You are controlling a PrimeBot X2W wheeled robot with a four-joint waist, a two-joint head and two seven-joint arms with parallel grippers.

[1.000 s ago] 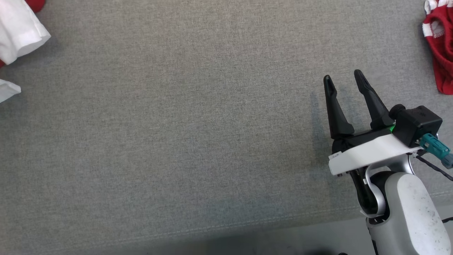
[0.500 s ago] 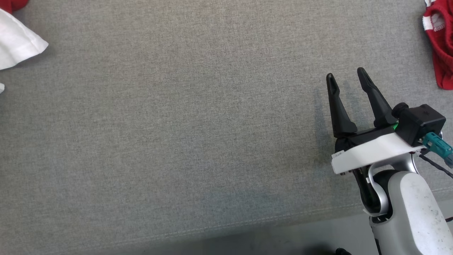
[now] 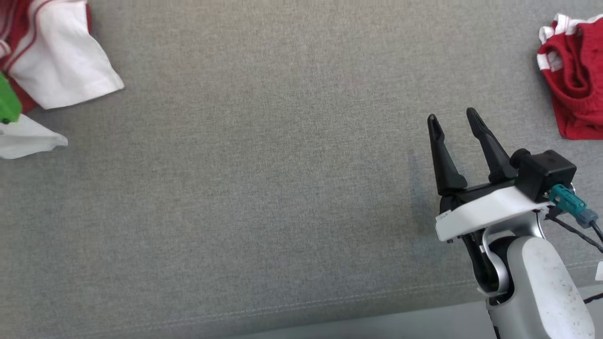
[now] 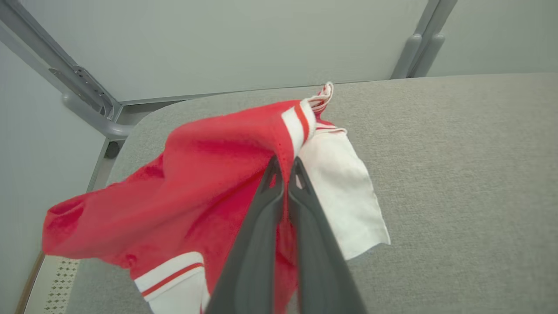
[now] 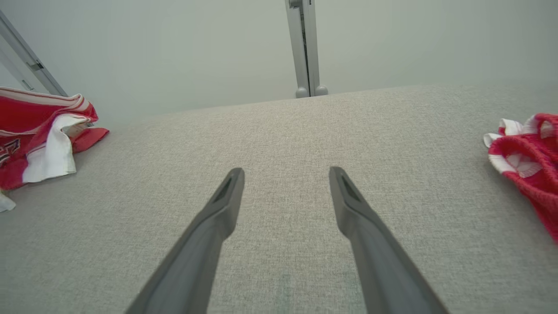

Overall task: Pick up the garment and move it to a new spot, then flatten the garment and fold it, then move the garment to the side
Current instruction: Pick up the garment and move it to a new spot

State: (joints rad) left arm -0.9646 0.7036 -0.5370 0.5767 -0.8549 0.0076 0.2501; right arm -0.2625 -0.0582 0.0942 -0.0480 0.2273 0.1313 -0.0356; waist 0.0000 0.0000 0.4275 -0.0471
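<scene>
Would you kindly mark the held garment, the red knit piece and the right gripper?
Held garment (image 4: 209,183), left wrist view, red panel.
Red knit piece (image 3: 577,94), head view, its middle.
Right gripper (image 3: 452,115), head view, between its fingertips.

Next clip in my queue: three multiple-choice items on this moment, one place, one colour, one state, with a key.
1. In the head view, where is the red knit item? A upper right B centre C lower left
2. Colours of the garment in the left tool? A blue, yellow B red, white C black
3. The right tool is? A shut on cloth B open, empty C shut, empty
A, near the upper right edge; B, red body, white panels; B, fingers apart over bare grey surface.
</scene>
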